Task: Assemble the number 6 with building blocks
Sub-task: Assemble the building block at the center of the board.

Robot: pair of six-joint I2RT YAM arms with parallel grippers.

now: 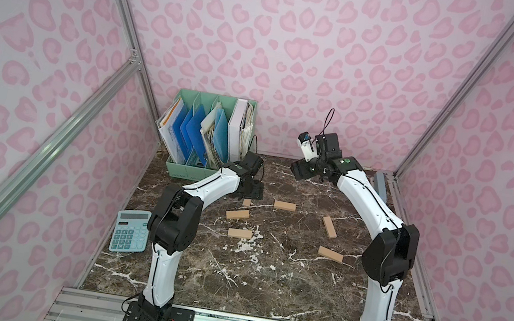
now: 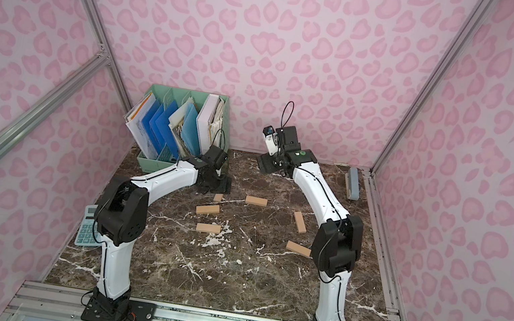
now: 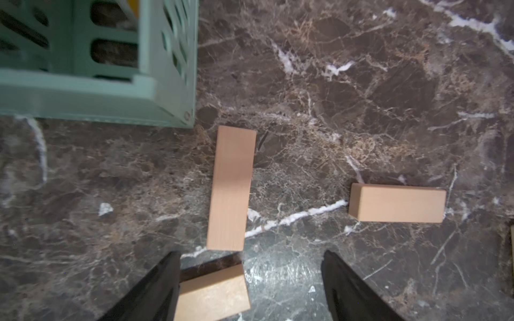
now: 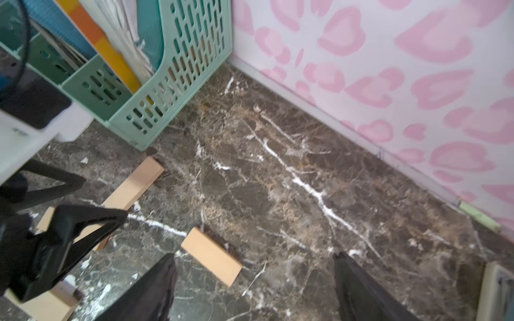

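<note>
On the table (image 1: 264, 275) in front of the rack (image 1: 190, 171), no 6 exists yet: all six blocks (image 1: 237, 214) lie loose and scattered, four toward the left arm's side and two toward the right, so every placement is left to do. The left gripper (image 3: 250, 253) hangs low by the rack, jaws apart, with one block (image 3: 214, 294) lying between them but not pinched. The right gripper (image 4: 253, 255) is raised toward the back wall, jaws apart and empty.

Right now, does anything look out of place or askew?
Nothing damaged or spilled. The building blocks lie scattered at mixed angles, forming no digit yet; a grey-blue bar sits alone in the far corner.
</note>
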